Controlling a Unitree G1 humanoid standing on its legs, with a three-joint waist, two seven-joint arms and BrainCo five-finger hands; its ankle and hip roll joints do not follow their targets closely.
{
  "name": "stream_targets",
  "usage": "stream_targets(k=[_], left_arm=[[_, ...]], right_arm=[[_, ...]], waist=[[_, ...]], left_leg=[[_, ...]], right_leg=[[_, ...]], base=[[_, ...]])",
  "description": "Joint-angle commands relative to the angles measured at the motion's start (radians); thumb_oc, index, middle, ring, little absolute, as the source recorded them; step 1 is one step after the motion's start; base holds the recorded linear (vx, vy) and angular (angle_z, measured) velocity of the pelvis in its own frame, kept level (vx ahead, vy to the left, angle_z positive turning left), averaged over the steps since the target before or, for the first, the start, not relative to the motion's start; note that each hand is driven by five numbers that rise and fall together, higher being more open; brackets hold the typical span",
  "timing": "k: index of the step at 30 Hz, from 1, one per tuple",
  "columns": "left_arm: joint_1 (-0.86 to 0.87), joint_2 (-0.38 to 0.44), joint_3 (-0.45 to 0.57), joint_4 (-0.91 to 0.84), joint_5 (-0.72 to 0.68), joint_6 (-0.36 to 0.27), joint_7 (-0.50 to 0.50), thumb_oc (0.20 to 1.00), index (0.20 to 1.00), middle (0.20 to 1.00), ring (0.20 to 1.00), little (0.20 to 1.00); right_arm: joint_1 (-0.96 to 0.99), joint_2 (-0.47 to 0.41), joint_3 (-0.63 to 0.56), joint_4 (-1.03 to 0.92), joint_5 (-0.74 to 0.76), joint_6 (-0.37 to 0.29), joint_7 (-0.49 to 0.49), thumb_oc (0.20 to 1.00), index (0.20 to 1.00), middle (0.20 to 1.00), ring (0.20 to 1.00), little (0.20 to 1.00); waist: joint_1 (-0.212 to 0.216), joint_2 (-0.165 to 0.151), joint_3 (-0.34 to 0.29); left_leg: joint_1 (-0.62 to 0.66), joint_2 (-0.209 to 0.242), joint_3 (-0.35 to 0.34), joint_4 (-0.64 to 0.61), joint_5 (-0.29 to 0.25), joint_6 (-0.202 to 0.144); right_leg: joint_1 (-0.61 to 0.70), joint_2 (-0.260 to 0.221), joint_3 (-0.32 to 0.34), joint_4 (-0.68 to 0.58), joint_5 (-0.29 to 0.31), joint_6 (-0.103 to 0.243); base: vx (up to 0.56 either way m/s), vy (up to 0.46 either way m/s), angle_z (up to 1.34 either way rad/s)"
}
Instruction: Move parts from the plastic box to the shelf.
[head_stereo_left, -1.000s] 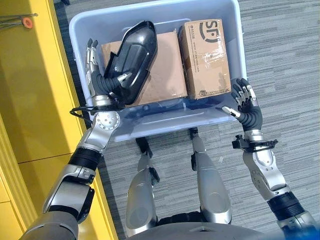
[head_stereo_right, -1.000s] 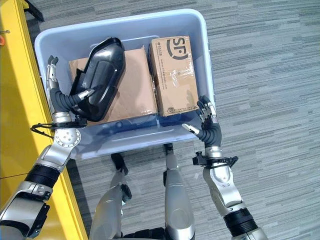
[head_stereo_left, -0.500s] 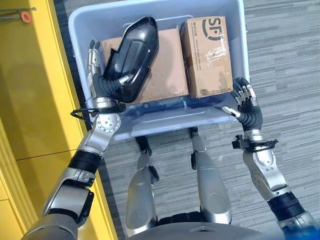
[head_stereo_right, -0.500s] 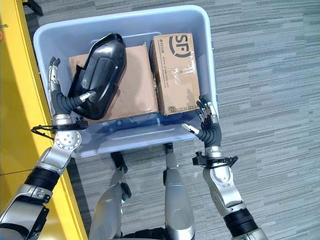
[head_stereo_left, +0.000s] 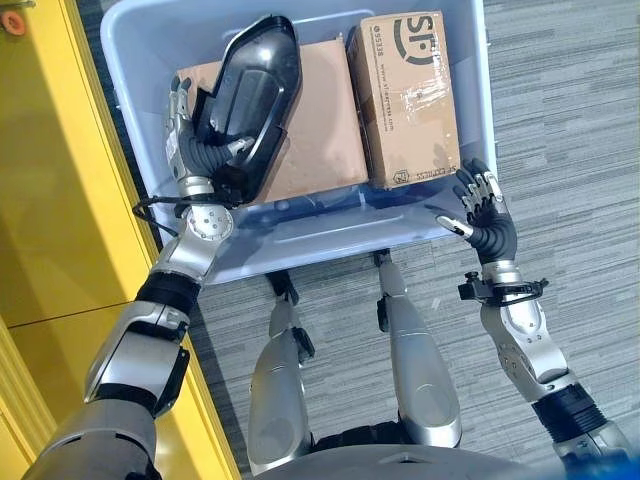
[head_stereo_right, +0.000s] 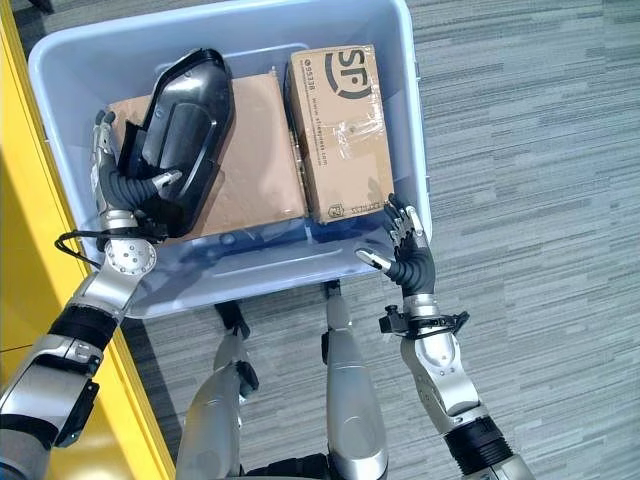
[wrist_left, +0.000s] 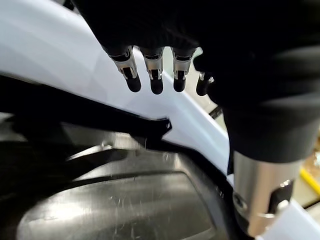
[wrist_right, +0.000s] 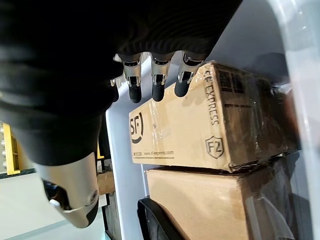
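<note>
A pale blue plastic box (head_stereo_left: 330, 245) holds a glossy black moulded part (head_stereo_left: 250, 95) and two cardboard cartons. The part leans on the flat carton (head_stereo_left: 320, 130); a taller carton (head_stereo_left: 405, 95) fills the right side. My left hand (head_stereo_left: 192, 160) is inside the box between its left wall (wrist_left: 60, 55) and the black part (wrist_left: 115, 210), with straight fingers (wrist_left: 150, 80) along the wall and the thumb resting on the part. My right hand (head_stereo_left: 488, 225) is open at the box's near right corner, its fingers (wrist_right: 157, 82) relaxed toward the taller carton (wrist_right: 200, 130).
A yellow shelf surface (head_stereo_left: 50, 200) runs along the left side, close to the box's left wall. Grey striped carpet (head_stereo_left: 570, 120) lies to the right of the box and in front of it.
The whole picture has shifted and the box now looks slightly larger and further left. My left hand has moved lower into the box, while my right hand keeps about the same place against it.
</note>
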Motion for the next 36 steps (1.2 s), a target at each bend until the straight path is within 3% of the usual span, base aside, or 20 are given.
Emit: stream_targets(k=[1, 8, 9, 11, 36], left_arm=[[-0.038, 0.074, 0.032, 0.053, -0.029, -0.021, -0.003, 1.000, 1.000, 1.000, 1.000, 1.000], [-0.096, 0.061, 0.017, 0.190, -0.119, -0.015, -0.042, 1.000, 1.000, 1.000, 1.000, 1.000], [-0.092, 0.060, 0.016, 0.195, -0.119, -0.014, -0.047, 0.567, 0.567, 0.567, 0.567, 0.567], [-0.081, 0.055, 0.018, 0.187, -0.118, -0.011, -0.051, 0.200, 0.200, 0.200, 0.200, 0.200], [0.017, 0.023, 0.056, 0.114, -0.100, -0.022, -0.049, 0.200, 0.200, 0.200, 0.200, 0.200]], right_arm=[[0.009, -0.006, -0.025, -0.070, 0.028, -0.078, 0.011, 1.000, 1.000, 1.000, 1.000, 1.000], [0.029, -0.014, -0.011, -0.076, 0.049, -0.081, 0.023, 1.000, 1.000, 1.000, 1.000, 1.000], [0.032, -0.015, -0.012, -0.077, 0.049, -0.082, 0.022, 1.000, 1.000, 1.000, 1.000, 1.000], [0.039, -0.016, -0.014, -0.083, 0.048, -0.080, 0.025, 1.000, 1.000, 1.000, 1.000, 1.000], [0.052, -0.020, -0.024, -0.081, 0.063, -0.071, 0.044, 1.000, 1.000, 1.000, 1.000, 1.000]], waist=[[0.010, -0.055, -0.031], [-0.006, -0.058, -0.037], [-0.006, -0.057, -0.037], [-0.005, -0.057, -0.037], [0.017, -0.048, -0.058]], left_leg=[[0.044, 0.079, -0.051, 0.008, 0.020, -0.045], [0.015, 0.081, -0.068, 0.015, -0.004, -0.046], [0.008, 0.081, -0.071, 0.017, -0.004, -0.047], [0.001, 0.080, -0.076, 0.021, -0.005, -0.046], [0.013, 0.069, -0.080, 0.018, 0.006, -0.035]], right_leg=[[0.008, -0.074, 0.031, 0.082, 0.022, 0.094], [-0.012, -0.067, 0.031, 0.089, 0.002, 0.096], [-0.015, -0.067, 0.029, 0.089, 0.001, 0.095], [-0.017, -0.066, 0.028, 0.093, -0.001, 0.093], [-0.006, -0.070, 0.023, 0.093, 0.004, 0.083]], base=[[0.00, 0.000, 0.00], [0.04, 0.006, -0.04], [0.01, -0.008, 0.07], [0.01, -0.008, 0.05], [-0.01, -0.002, 0.01]])
